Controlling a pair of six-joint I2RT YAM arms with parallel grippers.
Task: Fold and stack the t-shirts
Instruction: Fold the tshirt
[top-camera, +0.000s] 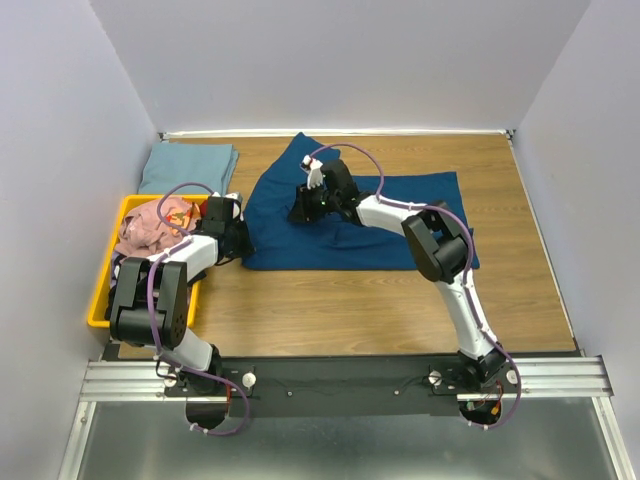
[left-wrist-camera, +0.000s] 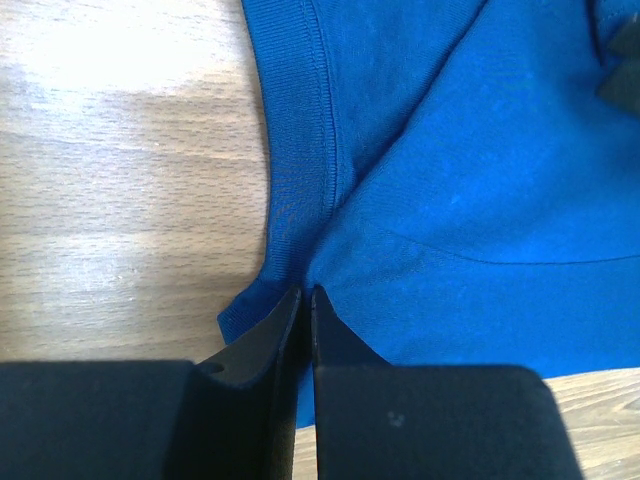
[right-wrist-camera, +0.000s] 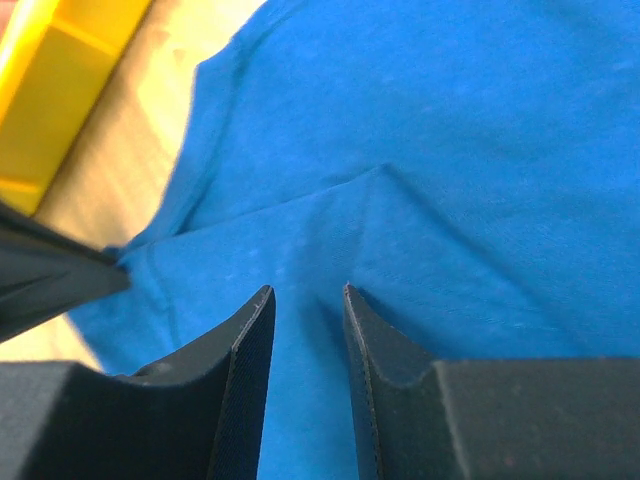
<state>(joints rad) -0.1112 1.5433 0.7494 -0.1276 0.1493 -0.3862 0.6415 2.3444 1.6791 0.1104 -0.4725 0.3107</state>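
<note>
On the wood table (top-camera: 380, 300) lies a navy shirt (top-camera: 420, 215); the left gripper (left-wrist-camera: 306, 297) pinches its edge, the right gripper (right-wrist-camera: 306, 292) stands parted over it.

Bare wooden table top (top-camera: 350, 310) is left open along the near and right sides. The left edge is blocked by a yellow plastic bin (top-camera: 100, 295) heaped with pink cloth (top-camera: 150, 228), and the far-left corner by a folded grey-blue shirt (top-camera: 188, 165). The middle is spanned by the right arm (top-camera: 440, 250), above a spread dark blue shirt (top-camera: 320, 250).
</note>
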